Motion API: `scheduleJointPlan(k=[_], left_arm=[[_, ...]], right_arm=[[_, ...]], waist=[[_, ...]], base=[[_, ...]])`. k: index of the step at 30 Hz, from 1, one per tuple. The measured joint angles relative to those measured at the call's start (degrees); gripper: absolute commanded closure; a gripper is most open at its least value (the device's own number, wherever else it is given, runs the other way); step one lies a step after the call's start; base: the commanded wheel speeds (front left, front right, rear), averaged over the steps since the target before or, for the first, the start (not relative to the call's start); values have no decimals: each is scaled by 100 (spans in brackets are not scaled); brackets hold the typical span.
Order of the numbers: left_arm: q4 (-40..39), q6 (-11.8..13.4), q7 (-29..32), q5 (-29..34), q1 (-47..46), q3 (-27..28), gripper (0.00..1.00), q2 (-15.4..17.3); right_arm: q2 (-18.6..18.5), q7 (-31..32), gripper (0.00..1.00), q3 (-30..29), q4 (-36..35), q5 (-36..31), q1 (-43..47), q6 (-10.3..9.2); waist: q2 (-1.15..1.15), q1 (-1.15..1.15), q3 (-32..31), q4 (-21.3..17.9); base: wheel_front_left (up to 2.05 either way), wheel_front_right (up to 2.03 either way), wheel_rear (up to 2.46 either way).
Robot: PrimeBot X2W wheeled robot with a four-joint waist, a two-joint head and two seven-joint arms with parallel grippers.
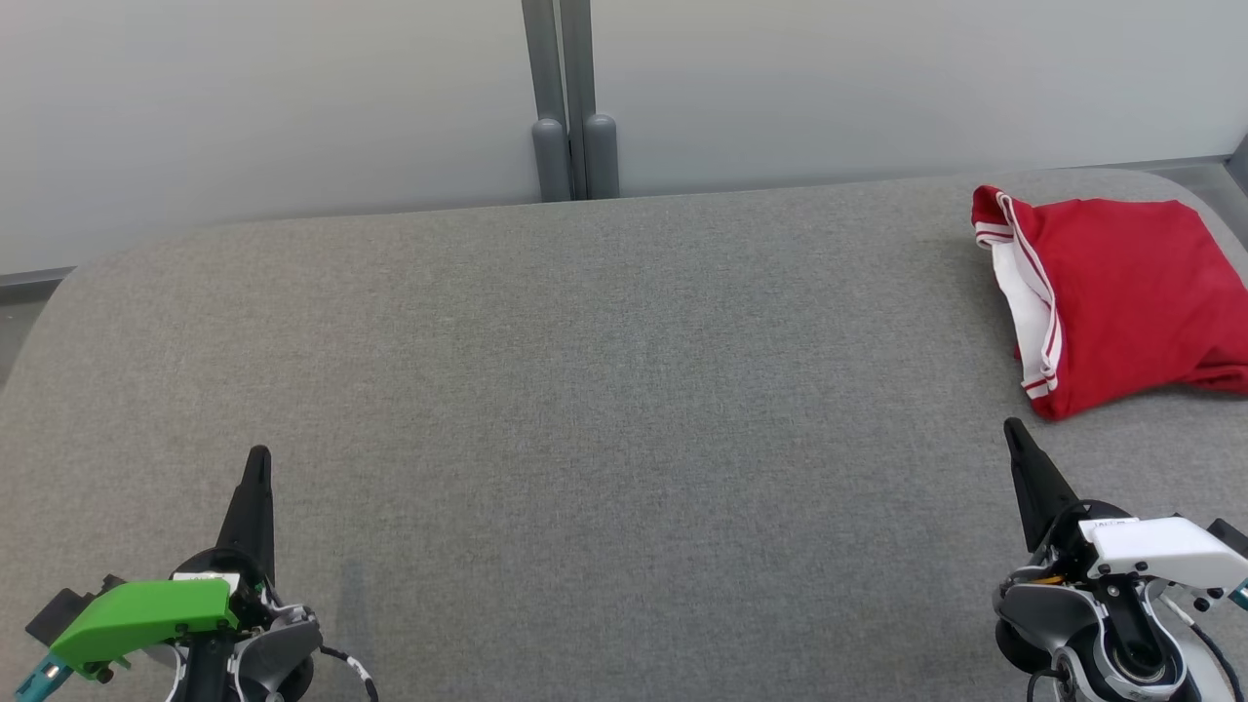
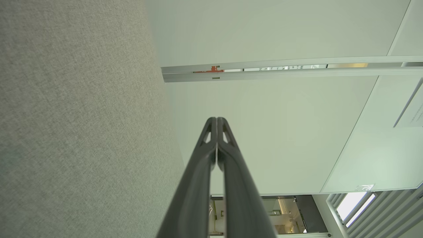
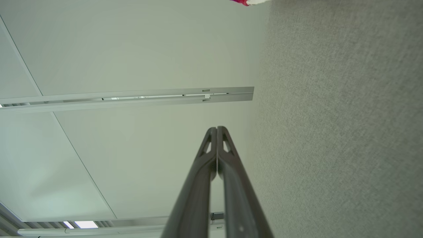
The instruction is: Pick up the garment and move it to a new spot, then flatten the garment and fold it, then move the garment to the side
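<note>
Garment [image 1: 1121, 302] folded, upper right of frame, at table [image 1: 604, 390] edge: looks set aside, task likely done. Left gripper [image 1: 257, 466] and right gripper [image 1: 1014, 434] at lower corners, fingers pressed together, empty, apparently parked.

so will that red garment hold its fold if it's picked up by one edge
Probably not: the red garment lies in soft, rumpled layers, so it's likely floppy and would fall open. It looks thin, so likely light. The grey fabric table top looks textured, so a push may bunch it rather than slide it.
</note>
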Motion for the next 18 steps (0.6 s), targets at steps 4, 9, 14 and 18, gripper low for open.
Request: scheduleJointPlan(k=[4, 9, 14, 18], left_arm=[[0, -1, 0, 0, 0, 0, 100, 0], [0, 0, 0, 0, 0, 1, 100, 0], [0, 0, 1, 0, 0, 1, 100, 0], [0, 0, 1, 0, 0, 1, 100, 0]], right_arm=[[0, 0, 100, 0, 0, 0, 0, 0], [0, 0, 100, 0, 0, 0, 0, 0], [0, 0, 100, 0, 0, 0, 0, 0], [0, 0, 100, 0, 0, 0, 0, 0]], waist=[[0, 0, 0, 0], [0, 0, 0, 0], [0, 0, 0, 0], [0, 0, 0, 0]], base=[[0, 0, 0], [0, 0, 0], [0, 0, 0], [0, 0, 0]])
